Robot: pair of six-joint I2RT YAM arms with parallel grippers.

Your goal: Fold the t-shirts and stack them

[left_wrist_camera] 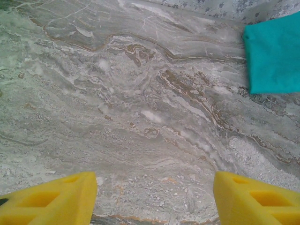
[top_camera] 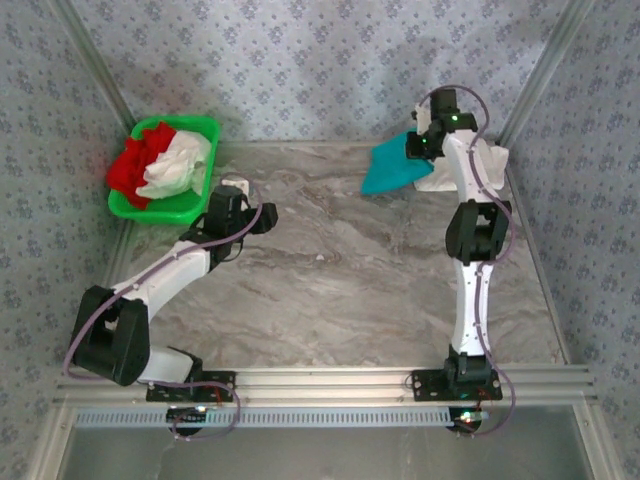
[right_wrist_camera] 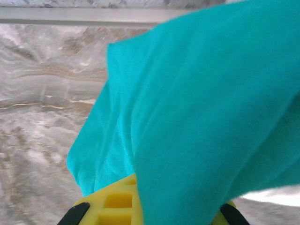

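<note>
Right gripper [top_camera: 418, 148]: positioned at the far right of the table [top_camera: 330, 260], near the back wall; closed on the teal t-shirt [top_camera: 393, 168]. In the right wrist view the right gripper [right_wrist_camera: 152, 201] sits at the bottom edge; its yellow fingers [right_wrist_camera: 110, 206] are drawn in toward the centre, and the teal t-shirt [right_wrist_camera: 201, 103] rises from between them and drapes over them; the cloth covers the contact line itself.

Teal t-shirt: its right edge is at the right gripper; the remainder extends left and toward the near side, with the table [right_wrist_camera: 42, 108] showing beyond it. A white fabric [top_camera: 493, 160] lies just beside the right arm, partly under the teal cloth; whether it is a shirt cannot be told.

Left gripper [top_camera: 240, 200]: located at the left of the table, just beside the green basket [top_camera: 205, 124]; well apart from the teal t-shirt. In the left wrist view the left gripper [left_wrist_camera: 154, 199] stands spread wide; its yellow fingers [left_wrist_camera: 51, 201] hold nothing; bare table [left_wrist_camera: 140, 117] lies between them; the teal t-shirt [left_wrist_camera: 274, 51] appears at the upper right.

Green basket: far left corner; contains a red t-shirt [top_camera: 128, 165] and a white t-shirt [top_camera: 180, 165], both crumpled, touching each other.
</note>
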